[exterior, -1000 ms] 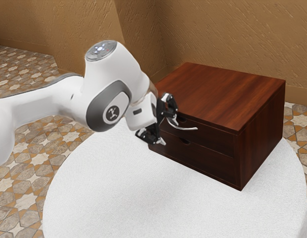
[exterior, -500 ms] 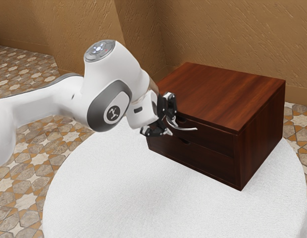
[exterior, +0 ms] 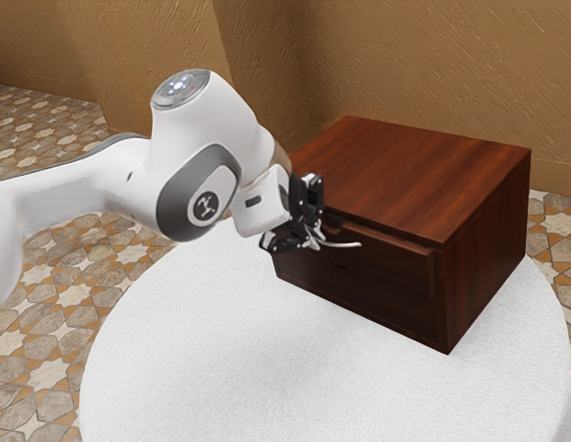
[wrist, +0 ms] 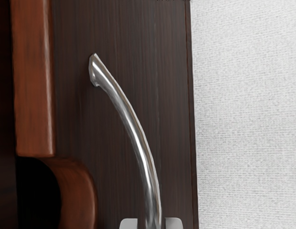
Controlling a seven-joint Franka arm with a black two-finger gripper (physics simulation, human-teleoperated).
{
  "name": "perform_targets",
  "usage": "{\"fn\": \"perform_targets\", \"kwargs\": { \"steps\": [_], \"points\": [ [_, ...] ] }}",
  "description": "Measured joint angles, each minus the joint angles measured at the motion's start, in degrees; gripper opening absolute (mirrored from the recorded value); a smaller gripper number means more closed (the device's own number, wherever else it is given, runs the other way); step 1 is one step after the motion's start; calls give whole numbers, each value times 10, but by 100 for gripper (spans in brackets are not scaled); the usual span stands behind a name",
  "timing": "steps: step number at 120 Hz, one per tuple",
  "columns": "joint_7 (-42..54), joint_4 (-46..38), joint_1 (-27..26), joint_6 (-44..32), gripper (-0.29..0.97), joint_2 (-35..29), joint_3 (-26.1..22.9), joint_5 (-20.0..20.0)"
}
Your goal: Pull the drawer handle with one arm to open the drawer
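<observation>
While my gripper [exterior: 308,239] clenched the handle [exterior: 346,245], the top drawer [exterior: 389,260] stood slightly out of the cabinet [exterior: 414,175]. The cabinet sat on a white table [exterior: 230,368].

Round white table [exterior: 267,368], textured top. Star-patterned tile floor [exterior: 55,304] around it. Rough brown walls [exterior: 433,64] behind, meeting at a corner.

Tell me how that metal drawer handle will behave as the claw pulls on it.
The handle looks like a thin, curved bar of polished metal, so probably stiff, not bendy. Its glossy finish may let the claw slide along it. It is fixed to the drawer, so the drawer should come with it.
</observation>
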State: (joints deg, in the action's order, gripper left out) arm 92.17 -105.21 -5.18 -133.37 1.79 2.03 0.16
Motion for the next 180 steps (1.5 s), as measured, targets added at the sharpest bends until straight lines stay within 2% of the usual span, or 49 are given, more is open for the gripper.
{"fn": "perform_targets", "kwargs": {
  "steps": [63, 78, 167, 176, 180],
  "points": [
    [-29, -1, 2, 77, -7, -24, -2, -5],
    [-37, -6, 2, 93, -4, -32, -2, -5],
    [-86, -117, 5, 121, -6, -145, -5, -4],
    [-90, -129, 5, 121, -3, -158, -5, -4],
    [-91, -135, 6, 121, -7, -163, -5, -4]
  ]
}}
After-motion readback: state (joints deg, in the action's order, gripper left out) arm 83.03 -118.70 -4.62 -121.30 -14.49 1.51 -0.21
